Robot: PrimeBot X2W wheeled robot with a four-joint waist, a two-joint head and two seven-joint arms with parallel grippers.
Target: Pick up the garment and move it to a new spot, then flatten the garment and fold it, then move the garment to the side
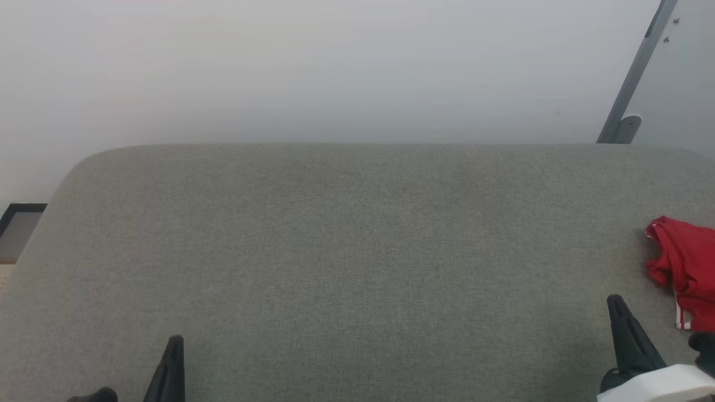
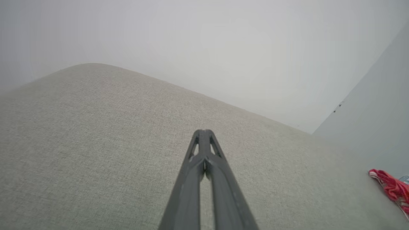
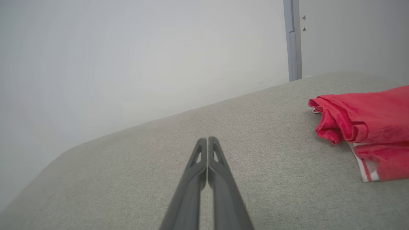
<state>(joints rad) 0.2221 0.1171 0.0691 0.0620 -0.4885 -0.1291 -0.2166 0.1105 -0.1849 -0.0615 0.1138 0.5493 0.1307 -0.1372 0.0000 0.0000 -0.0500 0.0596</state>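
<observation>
Head, left wrist and right wrist views of a grey woven-fabric surface [image 1: 335, 251] set against a pale wall [image 1: 335, 67].

The garment [image 1: 684, 268], a red shirt with a strip of red-and-white striped trim at its near edge, lies bunched in folds at the far right of the surface, partly cut off by the edge of the head view. It rests on the fabric and is held by neither gripper.

The left gripper [image 1: 174, 349] sits at the lower left of the head view, over bare fabric and well apart from the garment. In its wrist view the two dark fingers of the left gripper [image 2: 204, 134] are pressed together at the tips, with nothing between them.

The right gripper [image 1: 617, 307] sits at the lower right, near the garment but not touching it. Its fingers meet along their length in the wrist view [image 3: 207, 140], with the garment [image 3: 367, 127] lying to their right.

A slanted grey metal bar [image 1: 634, 78] stands against the wall behind the far right corner. A dark-framed panel [image 1: 17, 229] shows past the left edge of the surface.
</observation>
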